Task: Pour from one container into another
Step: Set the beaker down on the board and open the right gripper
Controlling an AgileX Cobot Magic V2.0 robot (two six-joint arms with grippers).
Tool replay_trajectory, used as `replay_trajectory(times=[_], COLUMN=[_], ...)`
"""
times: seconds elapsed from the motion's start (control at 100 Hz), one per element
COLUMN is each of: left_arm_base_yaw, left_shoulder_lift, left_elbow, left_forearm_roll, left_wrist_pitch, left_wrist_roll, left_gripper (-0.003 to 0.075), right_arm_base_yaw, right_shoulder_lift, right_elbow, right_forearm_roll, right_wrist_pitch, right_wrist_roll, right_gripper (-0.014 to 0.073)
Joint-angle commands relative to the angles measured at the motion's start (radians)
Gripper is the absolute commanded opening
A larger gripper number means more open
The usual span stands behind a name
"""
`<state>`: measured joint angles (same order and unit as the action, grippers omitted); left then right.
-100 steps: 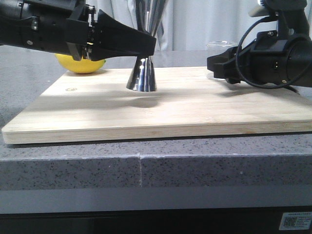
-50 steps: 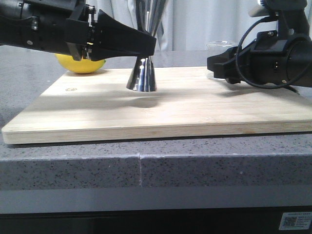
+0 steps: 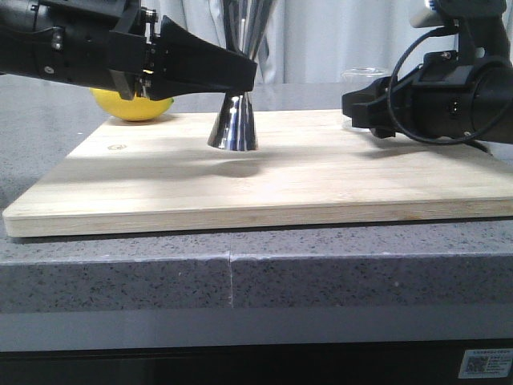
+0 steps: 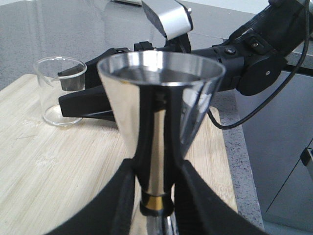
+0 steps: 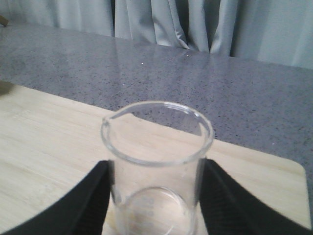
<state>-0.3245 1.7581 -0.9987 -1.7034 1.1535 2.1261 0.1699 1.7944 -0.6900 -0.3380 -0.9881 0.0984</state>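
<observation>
A grey speckled counter (image 3: 120,273) carries a large pale wooden board (image 3: 321,188). Two black robot arms reach in over the board from either side.

The left gripper (image 4: 152,196) has its jaws closed around the narrow waist of a tall steel jigger (image 3: 233,124), just above its thin gold band (image 4: 155,201). The jigger is held upright near the middle of the board, its base a little above the wood. Its upper cup looks empty.

The right gripper (image 5: 155,196) has a black jaw on each side of a small clear glass beaker (image 5: 157,161), touching or almost touching the glass; I cannot tell whether it is truly clamped. The beaker stands on the board's right side, well apart from the jigger, spout turned toward it. No liquid is visible in it.

A yellow lemon (image 3: 132,106) lies at the board's back left corner, behind the left arm.

The task looks early: both vessels are bracketed, but lifting, carrying and tipping the beaker all remain.

Compared with a second ago, almost nothing differs; the right arm has shifted only very slightly.
</observation>
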Motion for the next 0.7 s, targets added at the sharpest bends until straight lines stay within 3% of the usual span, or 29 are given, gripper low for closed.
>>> replay_trajectory(times=[0.0, 0.19, 0.69], left_arm_base_yaw=[-0.008, -0.008, -0.008], left_shoulder_lift=[-0.043, -0.043, -0.043], left_elbow=[-0.029, -0.029, -0.029], left_forearm_roll=[-0.069, -0.069, -0.069], left_wrist_pitch=[0.116, 0.116, 0.116], left_wrist_roll=[0.003, 0.003, 0.003], left_gripper=[0.0137, 0.0137, 0.0137], right_arm_base_yaw=[-0.007, -0.007, -0.007], right_shoulder_lift=[-0.029, -0.029, -0.063], right_elbow=[-0.021, -0.021, -0.021], right_forearm_roll=[0.014, 0.038, 0.037], right_wrist_pitch=[-0.044, -0.044, -0.031], right_wrist_roll=[-0.008, -0.008, -0.008], right_gripper=[0.0351, 0.0431, 0.0430])
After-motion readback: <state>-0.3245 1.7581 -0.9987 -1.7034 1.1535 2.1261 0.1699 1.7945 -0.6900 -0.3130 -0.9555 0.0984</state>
